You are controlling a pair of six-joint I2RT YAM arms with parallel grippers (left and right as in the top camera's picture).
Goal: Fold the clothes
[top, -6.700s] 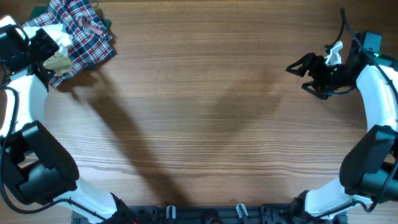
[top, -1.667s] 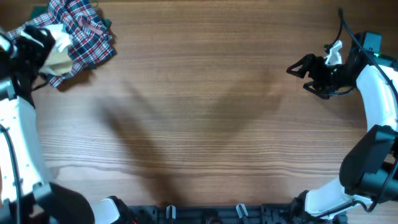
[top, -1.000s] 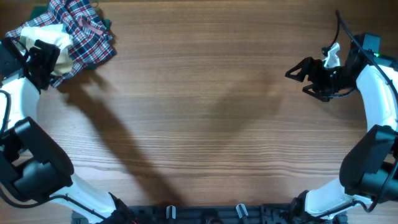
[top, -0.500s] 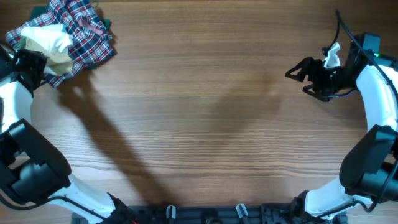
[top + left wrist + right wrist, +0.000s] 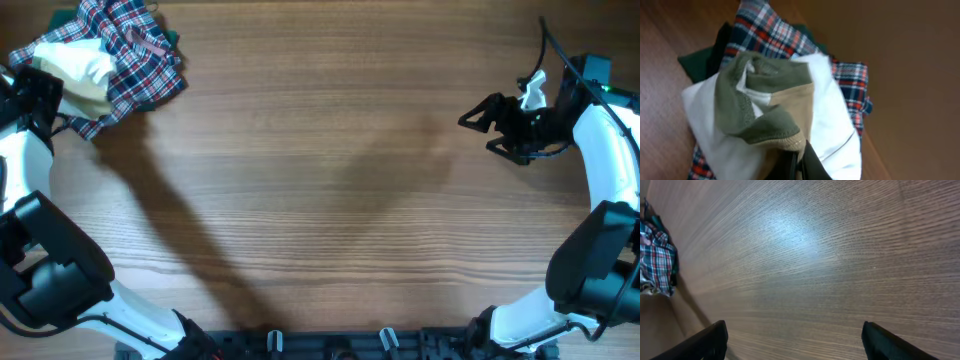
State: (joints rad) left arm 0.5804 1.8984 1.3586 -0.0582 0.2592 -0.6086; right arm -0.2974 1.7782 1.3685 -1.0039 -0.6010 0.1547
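Note:
The clothes, a small white garment with tan and olive parts, lie bunched on the plaid heap at the table's far left corner. My left gripper sits at the garment's left edge. In the left wrist view its fingers are shut on the tan ribbed hem of the clothes, with white cloth spilling to both sides. My right gripper hovers over bare wood at the far right. Its jaws stand wide apart with nothing between them, and the right wrist view shows the gripper over bare table.
A red-blue-white plaid heap lies under and behind the garment, also seen in the left wrist view and small at the left of the right wrist view. A dark green cloth pokes out beneath it.
My left gripper has stayed near the garment's edge and closed on the tan hem. The right arm has stayed where it was.

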